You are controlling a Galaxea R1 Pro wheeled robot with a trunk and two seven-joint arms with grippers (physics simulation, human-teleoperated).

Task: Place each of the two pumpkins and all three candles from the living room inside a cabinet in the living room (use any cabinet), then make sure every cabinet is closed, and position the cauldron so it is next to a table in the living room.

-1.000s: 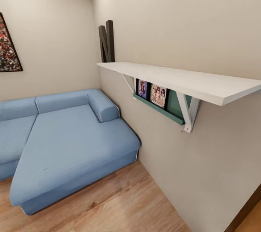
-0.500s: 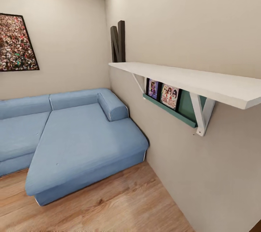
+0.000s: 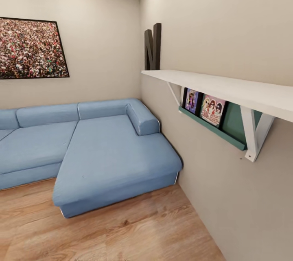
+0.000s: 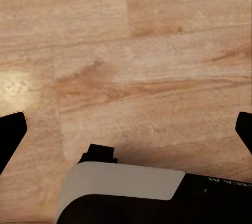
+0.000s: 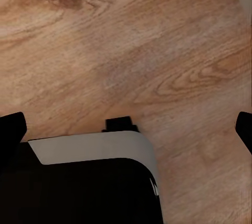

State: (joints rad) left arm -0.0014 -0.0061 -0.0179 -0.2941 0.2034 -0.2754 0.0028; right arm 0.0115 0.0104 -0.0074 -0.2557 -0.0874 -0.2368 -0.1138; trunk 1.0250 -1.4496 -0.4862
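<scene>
Robot in transit; searching the living room, none of the task's things in sight; pumpkins, candles, cabinet, cauldron: whereabouts cannot be told from here.

Head view: blue sofa [image 3: 101, 151] from 9 to centre; white shelf [image 3: 228, 90] at 3 on the right-hand wall; dark letter N [image 3: 153, 47] standing on its far end; framed prints [image 3: 203, 106] on a green ledge under it; crowd picture [image 3: 30, 48] at 10; plank floor [image 3: 122, 232] at 6.

Left tool [image 4: 126, 129] wide open, empty, over bare floor; right tool [image 5: 128, 127] likewise wide open, empty.

Next move, by judgement: keep turning until the cabinet or a pumpkin shows, then drive in.

Against a second ago: whole view has swung left; more of the picture and sofa in frame, shelf pushed toward 3; camera's move, not the furniture's.
</scene>
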